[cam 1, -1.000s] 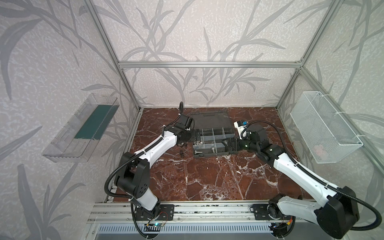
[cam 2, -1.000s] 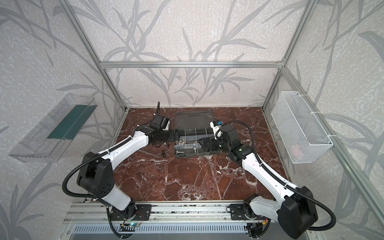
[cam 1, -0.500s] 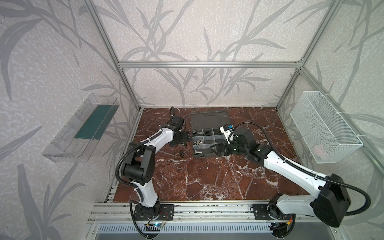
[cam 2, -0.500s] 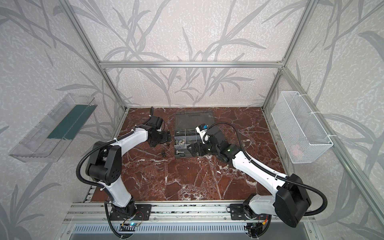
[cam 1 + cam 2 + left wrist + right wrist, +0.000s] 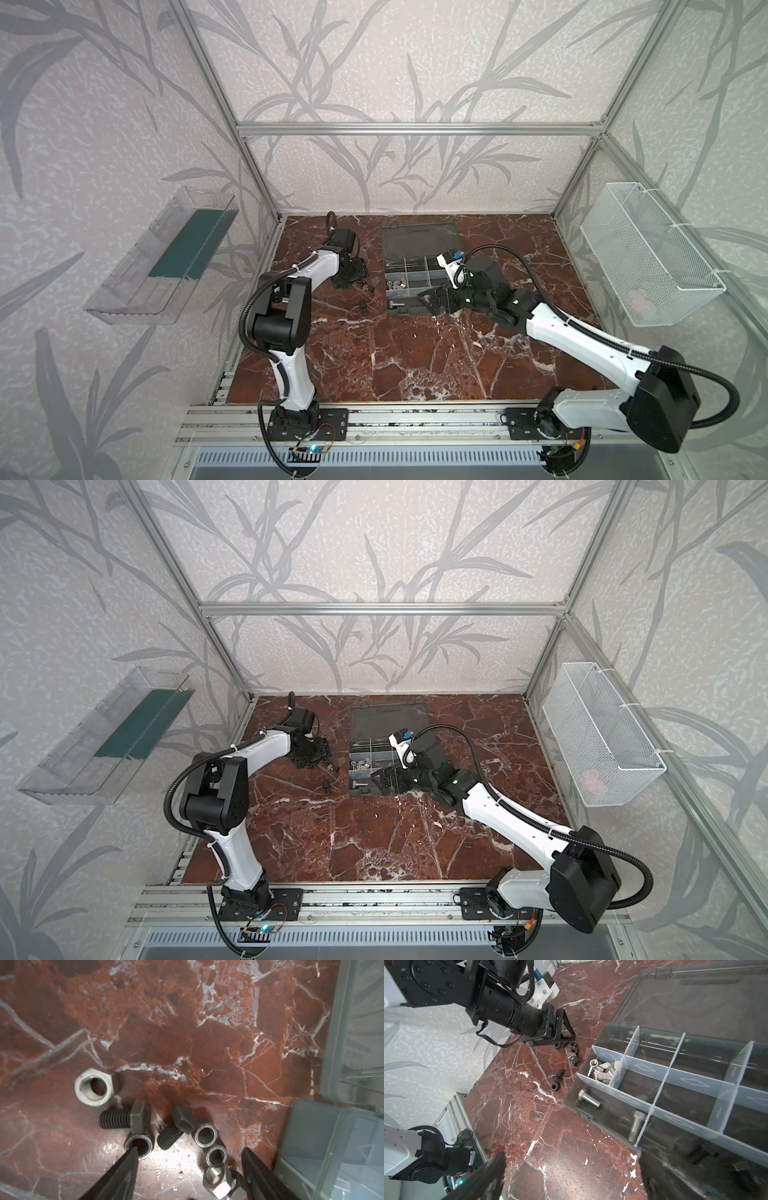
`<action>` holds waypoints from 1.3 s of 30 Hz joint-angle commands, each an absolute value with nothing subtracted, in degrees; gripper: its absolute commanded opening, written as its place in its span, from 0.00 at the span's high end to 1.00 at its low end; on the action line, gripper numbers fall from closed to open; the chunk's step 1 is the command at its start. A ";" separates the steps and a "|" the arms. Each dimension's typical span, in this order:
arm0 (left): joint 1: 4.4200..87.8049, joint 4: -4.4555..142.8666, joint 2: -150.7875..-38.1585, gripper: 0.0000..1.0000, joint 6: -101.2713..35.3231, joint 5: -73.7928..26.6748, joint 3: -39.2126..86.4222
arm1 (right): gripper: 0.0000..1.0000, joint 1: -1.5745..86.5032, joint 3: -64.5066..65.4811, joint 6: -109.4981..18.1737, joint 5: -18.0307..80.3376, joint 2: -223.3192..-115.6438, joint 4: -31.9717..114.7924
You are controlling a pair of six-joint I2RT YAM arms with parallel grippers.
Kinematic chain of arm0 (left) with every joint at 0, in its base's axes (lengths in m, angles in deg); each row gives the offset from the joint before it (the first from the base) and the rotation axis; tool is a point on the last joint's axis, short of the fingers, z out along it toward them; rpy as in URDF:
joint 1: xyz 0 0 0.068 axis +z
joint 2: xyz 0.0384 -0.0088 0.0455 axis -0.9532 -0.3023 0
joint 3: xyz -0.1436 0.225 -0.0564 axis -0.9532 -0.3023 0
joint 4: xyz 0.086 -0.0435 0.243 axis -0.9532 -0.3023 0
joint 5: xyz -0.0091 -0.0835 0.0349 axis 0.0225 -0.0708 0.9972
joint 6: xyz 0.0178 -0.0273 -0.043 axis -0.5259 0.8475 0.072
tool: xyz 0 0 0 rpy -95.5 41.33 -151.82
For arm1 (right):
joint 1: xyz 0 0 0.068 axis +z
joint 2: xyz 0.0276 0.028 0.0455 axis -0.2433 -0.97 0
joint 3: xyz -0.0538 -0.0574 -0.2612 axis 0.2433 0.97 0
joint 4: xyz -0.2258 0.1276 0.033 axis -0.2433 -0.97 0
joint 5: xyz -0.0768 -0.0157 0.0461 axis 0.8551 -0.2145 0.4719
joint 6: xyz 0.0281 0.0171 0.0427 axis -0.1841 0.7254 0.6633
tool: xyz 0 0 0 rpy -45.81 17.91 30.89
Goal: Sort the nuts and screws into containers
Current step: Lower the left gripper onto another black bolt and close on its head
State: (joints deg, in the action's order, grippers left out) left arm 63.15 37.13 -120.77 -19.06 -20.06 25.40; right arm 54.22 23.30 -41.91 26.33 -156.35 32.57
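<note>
2 silver screws (image 5: 588, 1099) (1 compartment (image 5: 611, 1118))

left gripper (image 5: 190, 1149) sits low over the marble top (image 5: 187, 1022), jaws apart, nothing clamped. Between the fingers, lower middle of frame: one black screw (image 5: 176, 1129) lying flat, two black nuts (image 5: 205, 1135) touching, and a silver nut (image 5: 215, 1175) at the bottom edge. One fingertip (image 5: 128, 1159) overlaps a third black nut (image 5: 143, 1145); can't tell if they touch. Centre-left: second black screw (image 5: 124, 1119), grey nut (image 5: 94, 1088). The organizer case (image 5: 332, 1053) runs along the right edge.
</note>
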 commanded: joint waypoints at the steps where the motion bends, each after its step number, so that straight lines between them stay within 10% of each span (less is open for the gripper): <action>1: 63.21 37.17 -122.34 0.30 -19.87 -19.53 26.10 | 0.01 54.59 23.91 -41.39 26.54 -156.66 33.74; 23: 66.12 38.96 -124.19 0.71 -19.97 -18.68 24.20 | 0.01 54.95 24.74 -41.04 26.53 -157.27 34.46; 39: 65.81 39.67 -124.58 0.79 -20.93 -17.93 23.75 | 0.01 54.95 25.36 -40.68 26.53 -156.48 34.38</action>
